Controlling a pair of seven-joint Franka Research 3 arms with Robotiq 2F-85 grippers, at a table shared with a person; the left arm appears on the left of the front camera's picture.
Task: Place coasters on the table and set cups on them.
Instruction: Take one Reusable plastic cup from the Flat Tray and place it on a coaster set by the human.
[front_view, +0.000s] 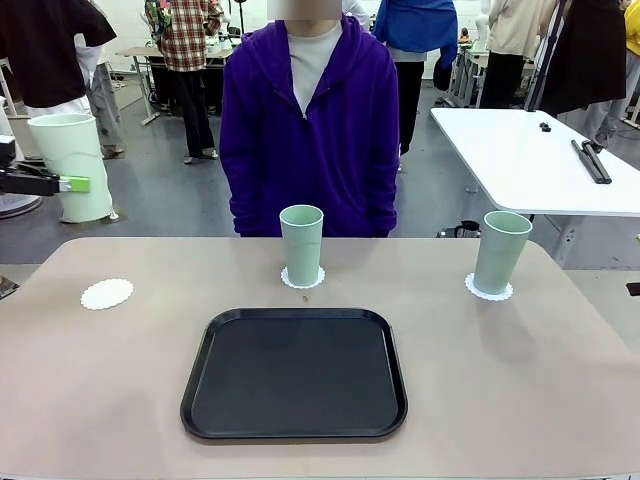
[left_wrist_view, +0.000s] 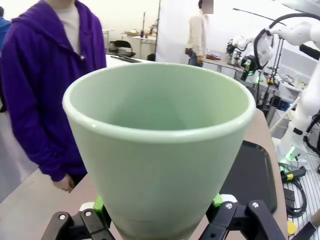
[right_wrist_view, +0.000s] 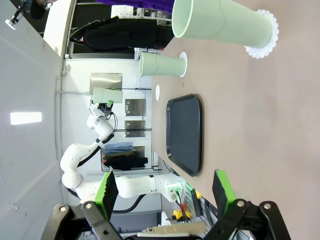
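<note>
Front view, and I count three cups and three coasters. One cup (front_view: 301, 243) stands upright on a coaster (front_view: 302, 279) at the far middle of the bench (front_view: 90, 400), right in front of the person in the purple hoodie (front_view: 310, 130). A second cup (front_view: 500, 250) stands on its own coaster (front_view: 489, 289) over at the far right. The third coaster (front_view: 107, 294) lies bare at the far left of the bench. Third cup (front_view: 75, 165) is up in the air off the left edge, well above that bare coaster, pinched by the left gripper (front_view: 70, 184). From the left wrist, the cup (left_wrist_view: 160, 150) looms big, mouth up, with the green pads (left_wrist_view: 216, 201) pressed against its lower sides. One black tray (front_view: 295, 373) sits near the middle, just this side of the middle cup. Right wrist view shows the right gripper (right_wrist_view: 164, 187) with its fingers spread wide, nothing between them, hovering over bare bench.
</note>
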